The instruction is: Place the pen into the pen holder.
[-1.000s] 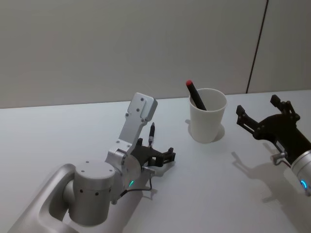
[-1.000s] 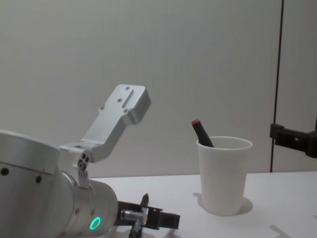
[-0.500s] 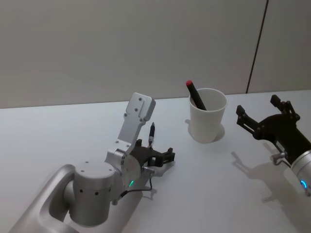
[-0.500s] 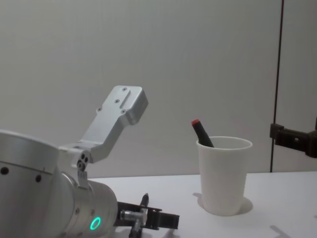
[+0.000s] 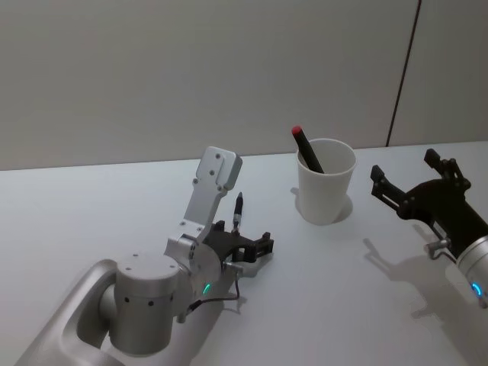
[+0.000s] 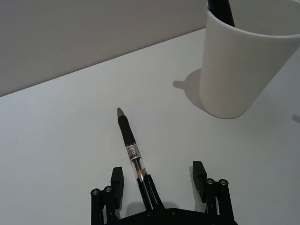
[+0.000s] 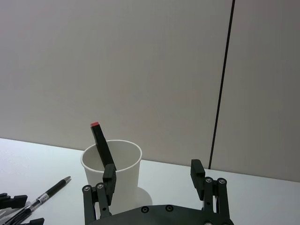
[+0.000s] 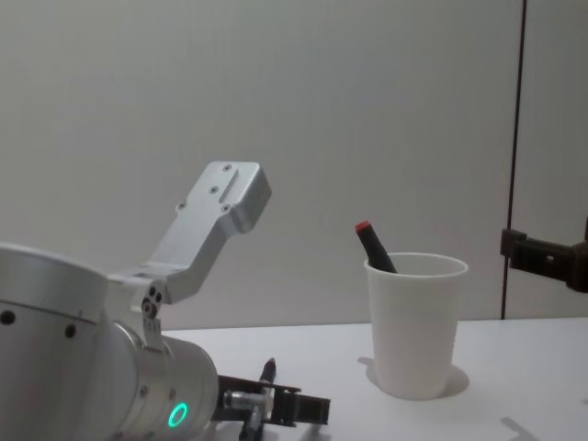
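The pen (image 6: 132, 152), black with a clear barrel, lies flat on the white table (image 5: 328, 290). My left gripper (image 6: 158, 178) is open and low over the pen's rear end, and the pen runs out between its fingers without touching either. The same pen (image 5: 238, 212) points away from the left gripper (image 5: 244, 240) toward the wall. The pen holder (image 5: 325, 191), a white paper cup, stands upright at the back right with a black red-tipped marker (image 5: 305, 148) leaning in it. My right gripper (image 5: 406, 169) hangs open to the right of the cup (image 7: 123, 164), above the table.
A grey wall (image 5: 152, 76) with a dark vertical seam (image 5: 402, 72) rises behind the table's far edge. The left arm's silver link (image 8: 213, 225) juts up over the pen. Bare tabletop lies between the pen and the cup.
The left arm's raised silver link has shifted slightly lower and to the left. The pen, the cup and the right gripper have stayed in place.
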